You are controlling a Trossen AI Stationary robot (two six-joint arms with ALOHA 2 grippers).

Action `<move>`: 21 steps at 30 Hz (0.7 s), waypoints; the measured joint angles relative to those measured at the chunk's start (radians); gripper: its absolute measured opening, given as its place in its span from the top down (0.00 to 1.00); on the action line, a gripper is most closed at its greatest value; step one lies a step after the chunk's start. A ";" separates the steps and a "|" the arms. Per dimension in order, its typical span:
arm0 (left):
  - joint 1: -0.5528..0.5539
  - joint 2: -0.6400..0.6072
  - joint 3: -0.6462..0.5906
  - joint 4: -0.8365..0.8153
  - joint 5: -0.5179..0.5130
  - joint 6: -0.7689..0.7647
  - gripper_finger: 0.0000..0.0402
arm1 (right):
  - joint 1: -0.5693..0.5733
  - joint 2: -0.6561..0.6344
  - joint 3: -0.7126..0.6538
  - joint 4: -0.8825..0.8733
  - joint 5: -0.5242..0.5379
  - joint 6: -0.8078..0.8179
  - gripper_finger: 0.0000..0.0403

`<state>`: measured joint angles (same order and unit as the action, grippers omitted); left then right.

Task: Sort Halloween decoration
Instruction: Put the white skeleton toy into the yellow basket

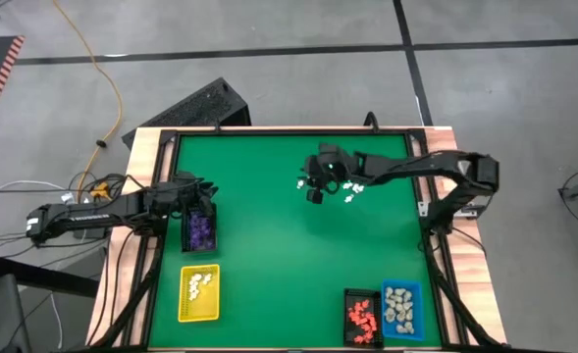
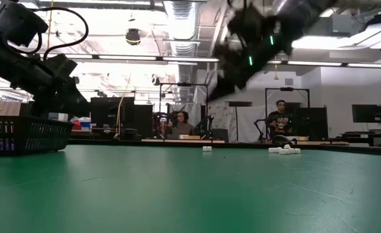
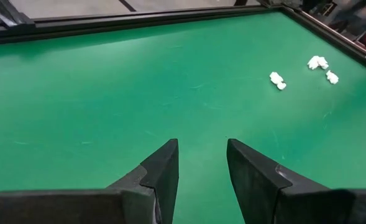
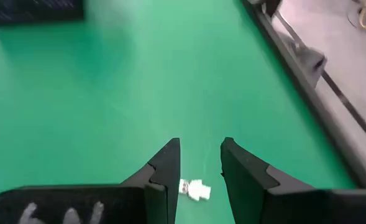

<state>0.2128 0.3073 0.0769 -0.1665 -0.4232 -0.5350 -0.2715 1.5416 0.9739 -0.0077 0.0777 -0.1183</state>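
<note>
Right wrist view shows my right hand [image 4: 198, 163] narrowly parted above a white figurine [image 4: 195, 189] on the bench [image 4: 108, 93]; closing off-centre could flick it away.

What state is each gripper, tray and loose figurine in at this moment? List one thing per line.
Left gripper: open, empty, above the black tray of purple figurines.
Right gripper: open, over a tiny white figurine.
Other loose white figurines: lying on the green table, unsorted.
Yellow tray: holds cream pieces.
Black tray, near right: holds orange-red pieces.
Blue tray: holds beige pieces.
</note>
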 joint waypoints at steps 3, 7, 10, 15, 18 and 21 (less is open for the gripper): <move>0.000 0.000 0.000 0.000 0.000 0.000 0.69 | -0.017 0.041 -0.143 0.249 0.001 0.019 0.68; 0.000 0.000 0.000 0.000 -0.001 -0.001 0.69 | -0.034 0.129 -0.238 0.550 0.000 0.054 0.68; 0.000 0.000 0.000 0.000 -0.001 -0.001 0.69 | -0.035 0.222 -0.247 0.646 -0.002 0.074 0.63; 0.000 0.001 0.000 0.000 -0.004 0.000 0.69 | -0.021 0.341 -0.210 0.707 -0.001 0.110 0.46; 0.000 0.002 0.000 0.000 -0.004 0.000 0.69 | -0.022 0.394 -0.189 0.701 0.000 0.167 0.34; 0.000 0.001 0.000 0.000 -0.003 -0.001 0.69 | -0.029 0.421 -0.185 0.701 0.028 0.227 0.27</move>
<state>0.2127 0.3080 0.0769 -0.1665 -0.4263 -0.5357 -0.3010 1.9623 0.7891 0.6936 0.1053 0.1086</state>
